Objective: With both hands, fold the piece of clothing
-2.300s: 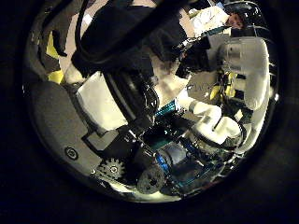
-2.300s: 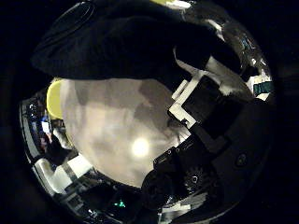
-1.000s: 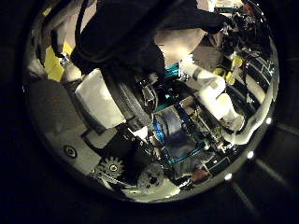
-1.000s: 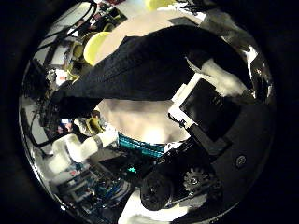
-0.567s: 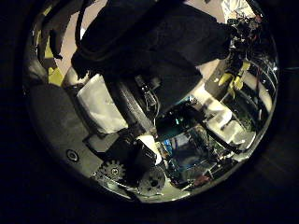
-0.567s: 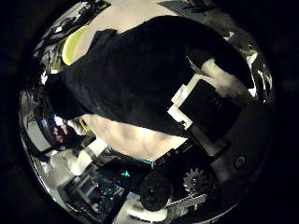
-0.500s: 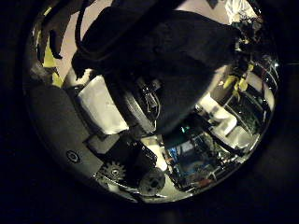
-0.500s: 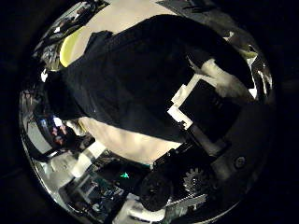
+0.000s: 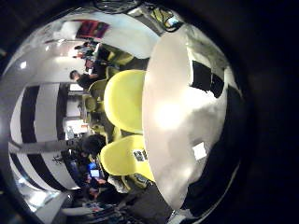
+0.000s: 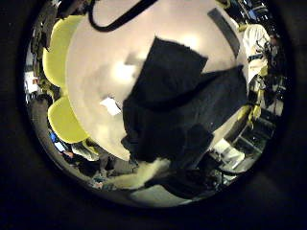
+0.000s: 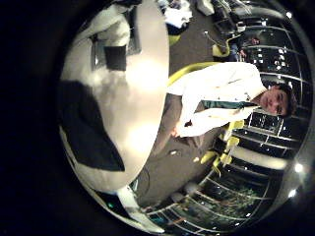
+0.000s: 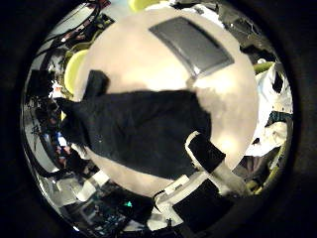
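Clothing [image 12: 139,127] lies on the table [image 12: 129,59], below a hand [image 12: 206,151].

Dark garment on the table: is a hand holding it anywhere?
Apparently not. The dark garment lies flat on the table; the right hand shows a finger by its edge, straight, not gripping.
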Controlling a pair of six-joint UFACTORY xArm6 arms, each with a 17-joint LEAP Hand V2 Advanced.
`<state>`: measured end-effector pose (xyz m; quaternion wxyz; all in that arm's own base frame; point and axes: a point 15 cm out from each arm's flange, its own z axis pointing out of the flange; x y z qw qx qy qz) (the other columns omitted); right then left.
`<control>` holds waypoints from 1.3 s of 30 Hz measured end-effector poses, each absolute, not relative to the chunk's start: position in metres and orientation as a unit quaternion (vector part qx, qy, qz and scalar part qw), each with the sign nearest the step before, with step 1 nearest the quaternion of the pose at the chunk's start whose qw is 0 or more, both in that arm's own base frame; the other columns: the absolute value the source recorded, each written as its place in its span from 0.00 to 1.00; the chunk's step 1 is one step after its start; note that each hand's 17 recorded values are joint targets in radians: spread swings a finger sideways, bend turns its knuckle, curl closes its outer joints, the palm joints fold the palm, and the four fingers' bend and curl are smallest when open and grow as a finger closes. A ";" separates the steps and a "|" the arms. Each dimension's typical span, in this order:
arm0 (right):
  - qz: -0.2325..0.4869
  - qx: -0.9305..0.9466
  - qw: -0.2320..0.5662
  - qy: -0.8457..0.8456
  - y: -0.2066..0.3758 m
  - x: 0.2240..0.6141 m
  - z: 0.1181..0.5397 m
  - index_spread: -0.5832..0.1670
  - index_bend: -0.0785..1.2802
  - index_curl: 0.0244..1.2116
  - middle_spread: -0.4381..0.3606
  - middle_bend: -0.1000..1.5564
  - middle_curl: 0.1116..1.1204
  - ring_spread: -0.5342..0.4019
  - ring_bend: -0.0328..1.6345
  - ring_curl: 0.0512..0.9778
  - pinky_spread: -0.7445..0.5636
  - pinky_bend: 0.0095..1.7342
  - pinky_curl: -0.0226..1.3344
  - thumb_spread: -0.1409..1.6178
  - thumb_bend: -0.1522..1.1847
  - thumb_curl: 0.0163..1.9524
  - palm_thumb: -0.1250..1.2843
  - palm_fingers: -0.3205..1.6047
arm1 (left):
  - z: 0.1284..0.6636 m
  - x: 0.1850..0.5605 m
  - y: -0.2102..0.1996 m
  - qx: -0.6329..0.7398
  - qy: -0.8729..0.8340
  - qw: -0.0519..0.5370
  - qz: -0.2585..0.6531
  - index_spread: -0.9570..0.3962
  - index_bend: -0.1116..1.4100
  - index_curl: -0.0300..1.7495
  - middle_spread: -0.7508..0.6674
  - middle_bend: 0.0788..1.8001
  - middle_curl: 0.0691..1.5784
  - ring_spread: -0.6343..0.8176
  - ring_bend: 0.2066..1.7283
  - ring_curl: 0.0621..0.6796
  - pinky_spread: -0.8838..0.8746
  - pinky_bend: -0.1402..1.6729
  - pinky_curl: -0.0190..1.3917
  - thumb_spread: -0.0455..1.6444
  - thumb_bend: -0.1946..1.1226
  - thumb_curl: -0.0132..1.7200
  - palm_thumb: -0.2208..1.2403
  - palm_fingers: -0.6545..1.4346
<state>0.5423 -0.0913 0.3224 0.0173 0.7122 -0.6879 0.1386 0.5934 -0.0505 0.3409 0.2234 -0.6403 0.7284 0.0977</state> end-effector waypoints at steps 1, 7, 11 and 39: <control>0.146 0.711 0.012 -0.688 -0.096 0.538 0.332 0.16 0.18 0.38 0.48 0.28 0.34 0.70 0.47 0.42 0.82 0.46 0.45 0.76 0.10 0.31 0.58 0.15 | 0.355 0.591 -0.049 -0.644 0.725 0.229 0.085 0.47 0.15 0.54 0.40 0.15 0.45 0.30 0.47 0.64 0.26 0.32 0.66 0.80 0.13 0.14 0.21 0.35; 0.149 0.714 0.021 -0.684 -0.123 0.493 0.364 0.21 0.18 0.33 0.46 0.30 0.32 0.65 0.47 0.37 0.89 0.41 0.39 0.77 0.10 0.27 0.55 0.22 | 0.406 0.536 -0.042 -0.639 0.738 0.206 0.060 0.57 0.18 0.45 0.49 0.13 0.39 0.38 0.43 0.58 0.40 0.28 0.63 0.78 0.13 0.13 0.19 0.35; 0.096 0.726 0.062 -0.679 -0.128 0.445 0.354 0.22 0.18 0.30 0.45 0.30 0.31 0.63 0.46 0.36 0.91 0.39 0.37 0.77 0.10 0.26 0.54 0.24 | 0.395 0.506 -0.039 -0.628 0.753 0.182 0.073 0.58 0.20 0.42 0.51 0.12 0.36 0.40 0.40 0.53 0.46 0.25 0.59 0.76 0.14 0.14 0.19 0.38; 0.025 0.760 0.092 -0.642 -0.109 0.404 0.298 0.27 0.18 0.23 0.42 0.31 0.28 0.55 0.45 0.27 0.88 0.34 0.28 0.75 0.09 0.19 0.45 0.29 | 0.317 0.487 0.006 -0.571 0.801 0.026 0.175 0.67 0.15 0.17 0.76 0.06 0.21 0.75 0.26 0.32 0.83 0.20 0.35 0.42 0.09 0.17 0.10 0.27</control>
